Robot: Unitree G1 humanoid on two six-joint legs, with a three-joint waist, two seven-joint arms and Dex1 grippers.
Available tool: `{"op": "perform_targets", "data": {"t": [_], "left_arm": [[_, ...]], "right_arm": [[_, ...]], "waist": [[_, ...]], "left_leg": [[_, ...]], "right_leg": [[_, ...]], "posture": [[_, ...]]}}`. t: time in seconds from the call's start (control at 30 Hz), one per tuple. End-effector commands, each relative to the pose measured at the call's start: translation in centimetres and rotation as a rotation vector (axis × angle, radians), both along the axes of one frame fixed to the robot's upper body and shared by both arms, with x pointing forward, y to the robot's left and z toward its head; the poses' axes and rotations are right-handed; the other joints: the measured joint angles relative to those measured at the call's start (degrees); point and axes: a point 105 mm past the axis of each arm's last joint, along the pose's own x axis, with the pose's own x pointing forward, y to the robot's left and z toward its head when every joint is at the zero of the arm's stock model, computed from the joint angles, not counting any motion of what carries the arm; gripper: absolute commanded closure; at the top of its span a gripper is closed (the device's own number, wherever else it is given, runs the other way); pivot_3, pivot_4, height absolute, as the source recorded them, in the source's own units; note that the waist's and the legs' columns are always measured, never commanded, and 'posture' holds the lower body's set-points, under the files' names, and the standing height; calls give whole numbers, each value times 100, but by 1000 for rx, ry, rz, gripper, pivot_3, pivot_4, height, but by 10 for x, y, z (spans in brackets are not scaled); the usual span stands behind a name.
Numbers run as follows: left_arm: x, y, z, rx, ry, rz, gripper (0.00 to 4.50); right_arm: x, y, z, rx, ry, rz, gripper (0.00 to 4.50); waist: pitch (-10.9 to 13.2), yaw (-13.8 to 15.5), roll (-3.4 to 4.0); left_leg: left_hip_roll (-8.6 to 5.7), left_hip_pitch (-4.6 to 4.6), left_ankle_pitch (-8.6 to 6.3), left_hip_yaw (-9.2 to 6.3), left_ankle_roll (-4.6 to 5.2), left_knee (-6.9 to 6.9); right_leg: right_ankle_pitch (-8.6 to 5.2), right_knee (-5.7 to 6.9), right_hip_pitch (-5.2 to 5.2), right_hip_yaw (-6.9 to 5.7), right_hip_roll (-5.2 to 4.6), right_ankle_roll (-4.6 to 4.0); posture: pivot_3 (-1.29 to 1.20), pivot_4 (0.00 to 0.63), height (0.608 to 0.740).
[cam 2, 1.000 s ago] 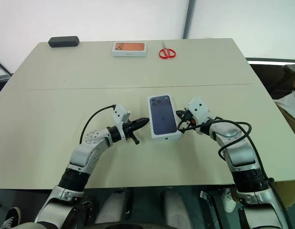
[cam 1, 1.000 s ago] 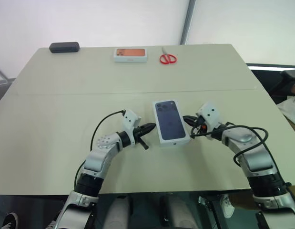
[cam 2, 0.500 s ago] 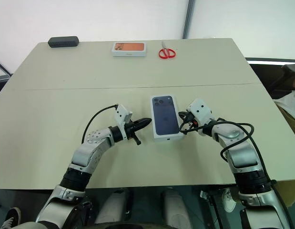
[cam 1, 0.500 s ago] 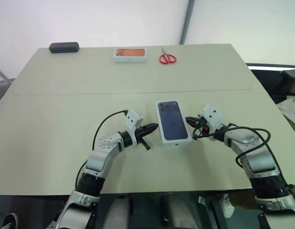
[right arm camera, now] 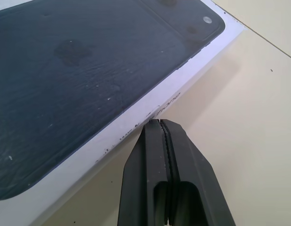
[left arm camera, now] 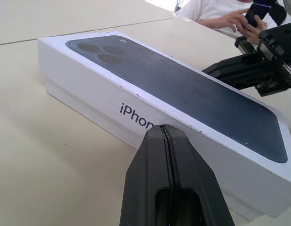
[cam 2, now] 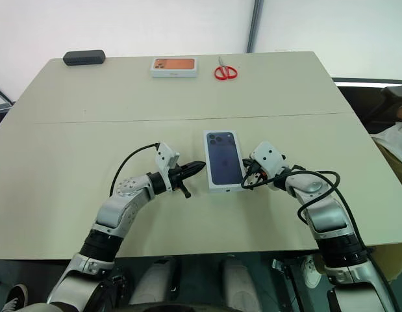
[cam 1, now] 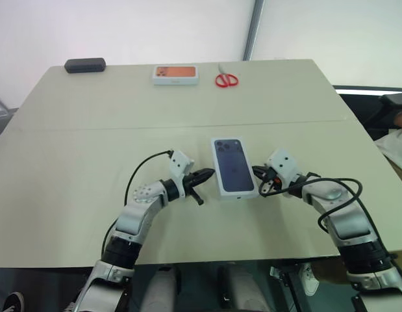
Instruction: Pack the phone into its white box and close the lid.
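Surface (cam 1: 90, 162) is a big beige top with a seam running across its middle; pale wall behind the far edge, a vertical grey pole (cam 1: 254, 29) up there too. A person sits off the right edge with something in hand (left arm camera: 232, 19), not involved.

Box (cam 1: 234, 166) sits on the near half, just past the seam and slightly right of centre, long side running toward the far edge. Lid (cam 2: 224, 158) is on it, phone picture facing up, so judging by that the phone is inside, though it can't be seen. Near the lid's lower edge a thin line of the base shows in the left wrist view, so it may not be fully seated.

Left end effector (cam 1: 207, 174) is closed, empty, tip at the box's left long side. Right end effector (cam 1: 256, 171) is likewise closed and empty, tip at the right long side. My read: the two closed tips bracket the box to square it or nudge the lid home, not to grasp.

Along the far edge, well apart from the work: black case (cam 1: 84, 65) at the left corner, orange-topped box (cam 1: 176, 73) mid-edge, red scissors (cam 1: 226, 79) just beside it.
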Motion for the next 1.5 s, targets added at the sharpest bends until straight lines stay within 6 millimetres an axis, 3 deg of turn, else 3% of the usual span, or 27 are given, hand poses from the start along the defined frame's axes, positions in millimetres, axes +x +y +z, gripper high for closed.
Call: {"op": "perform_targets", "data": {"t": [0.03, 0.23, 0.5, 0.67, 0.77, 0.87, 1.03, 1.2, 1.3, 1.5], "left_arm": [[5, 23, 15, -11, -50, 59, 4500], [26, 37, 36, -103, -66, 120, 4500], [47, -22, 57, -145, -122, -11, 4500], [46, -35, 38, -82, -91, -56, 4500], [40, -26, 10, -17, -11, -46, 4500], [30, -20, 1, -7, 6, -64, 4500], [13, -20, -11, 24, 34, -108, 4500], [14, -25, -6, -8, 57, -96, 4500], [24, -17, 4, -31, 52, -40, 3592], [36, 4, 23, -14, -32, 40, 528]], "right_arm": [[7, -9, 19, -15, -76, -8, 4482], [28, -18, 48, 132, -133, -110, 4482], [38, 18, 60, 203, -162, -31, 4482], [28, 29, 43, 144, -133, 11, 4482], [2, 38, 19, 98, -34, 124, 4482], [-19, 37, 3, 45, 32, 193, 4482], [-26, 30, 0, 44, 63, 184, 4482], [-23, 27, 2, 61, 70, 171, 4482], [-12, 28, 19, 176, 68, 138, 3574], [0, 22, 25, 134, -7, 98, 452]], "waist": [[0, -6, 0], [0, 25, 0], [0, 29, -2], [-1, -15, -1], [-1, -13, 0], [-6, -8, -1], [-7, 6, -3], [-9, 23, -6], [-8, 20, -7], [-7, -3, -7]], "left_leg": [[0, 0, 0, 0, 0, -1], [-1, -2, 0, 1, 0, 6], [-8, -4, 0, -1, 0, 6], [-7, 0, 0, -1, -1, 0], [-5, 0, 0, -4, 0, -2], [-6, 3, 0, -4, 0, 1], [-7, 87, -2, -2, 1, -4], [-6, 85, -2, -2, 2, -5], [-6, 84, -2, -2, 2, -4], [-6, 78, -2, -1, 2, -14]], "right_leg": [[0, 0, 0, 0, 0, 0], [1, 2, 0, 0, -2, 0], [5, -2, 5, -6, -6, 7], [6, 1, 3, -4, -3, 9], [6, 4, -1, -4, -1, 9], [5, 2, 6, -3, -3, 9], [2, -11, 95, -3, -5, 9], [0, -17, 95, -2, -5, 12], [1, -16, 93, -2, -6, 12], [1, -14, 78, 0, -4, 12]], "posture": [[0, 150, 740], [0, 150, 740], [0, 150, 740], [0, 150, 740], [0, 150, 740], [0, 150, 740], [0, 150, 740], [0, 150, 740], [0, 150, 740], [0, 150, 740]]}}
